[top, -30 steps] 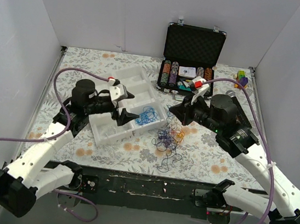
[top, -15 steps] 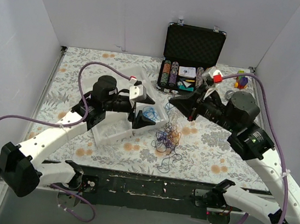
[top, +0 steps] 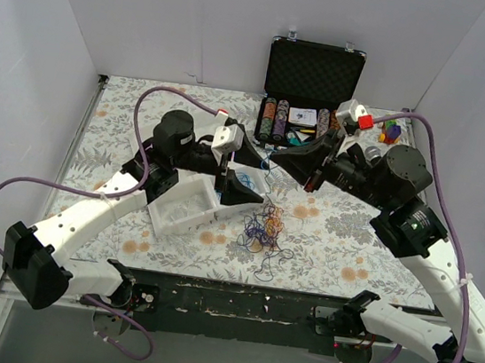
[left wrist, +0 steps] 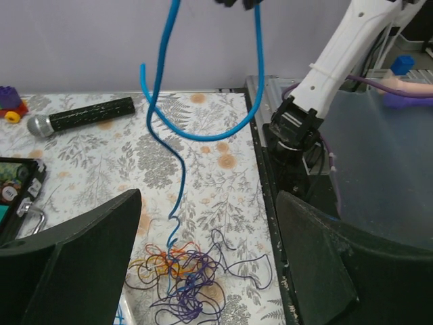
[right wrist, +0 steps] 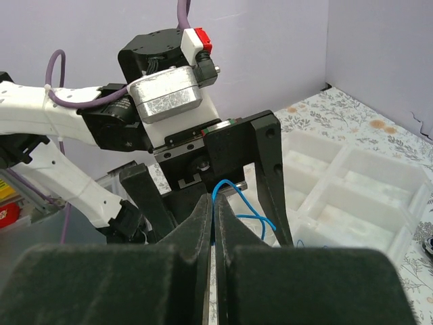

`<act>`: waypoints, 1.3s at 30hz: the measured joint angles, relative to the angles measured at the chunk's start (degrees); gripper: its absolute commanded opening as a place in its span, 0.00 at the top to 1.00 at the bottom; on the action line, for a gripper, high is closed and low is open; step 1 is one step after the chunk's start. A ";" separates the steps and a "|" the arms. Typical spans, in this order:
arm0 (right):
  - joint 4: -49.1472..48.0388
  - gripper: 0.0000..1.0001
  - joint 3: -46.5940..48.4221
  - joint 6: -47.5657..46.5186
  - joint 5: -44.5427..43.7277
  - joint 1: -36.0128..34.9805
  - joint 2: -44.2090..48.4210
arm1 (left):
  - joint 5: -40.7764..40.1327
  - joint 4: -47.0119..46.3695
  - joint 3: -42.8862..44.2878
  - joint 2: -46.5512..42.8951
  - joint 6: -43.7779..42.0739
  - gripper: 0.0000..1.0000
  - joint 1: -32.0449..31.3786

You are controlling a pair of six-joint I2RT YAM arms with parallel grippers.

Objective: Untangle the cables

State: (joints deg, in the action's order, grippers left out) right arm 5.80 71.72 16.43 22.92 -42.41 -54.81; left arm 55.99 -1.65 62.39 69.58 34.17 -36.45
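Blue cable [left wrist: 203, 137] pinched tight in right hand [right wrist: 215, 206] above the tangle [left wrist: 183, 277]; left hand [left wrist: 208, 203] wide, empty. Lift slowly, straight up, so snags slip free.

Blue cable [left wrist: 203, 138] lifted, apparently partly out of the tangle, left gripper [left wrist: 208, 203] swung closer

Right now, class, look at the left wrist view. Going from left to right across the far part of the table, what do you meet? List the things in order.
First the toy blocks → microphone → blue cable, hanging → right arm's base.
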 measured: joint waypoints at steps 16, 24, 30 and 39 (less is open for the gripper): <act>-0.70 0.99 3.52 0.17 2.25 0.00 -1.88 | 6.45 0.74 4.24 2.54 2.45 0.86 -0.81; -1.31 0.66 2.86 0.15 2.29 0.00 -1.09 | 1.79 -5.29 4.11 4.94 6.08 1.00 -0.81; -0.90 0.13 -4.24 -0.94 -3.58 -0.04 3.34 | -0.68 -2.38 9.01 5.35 4.17 1.00 -0.52; 2.71 0.10 -25.59 -1.62 -10.88 -0.04 7.26 | -2.71 3.98 22.97 4.39 -2.12 1.00 0.59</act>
State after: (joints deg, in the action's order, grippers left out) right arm 8.51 46.13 14.81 12.03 -42.46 -47.55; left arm 53.28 2.33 85.36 73.97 32.05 -35.86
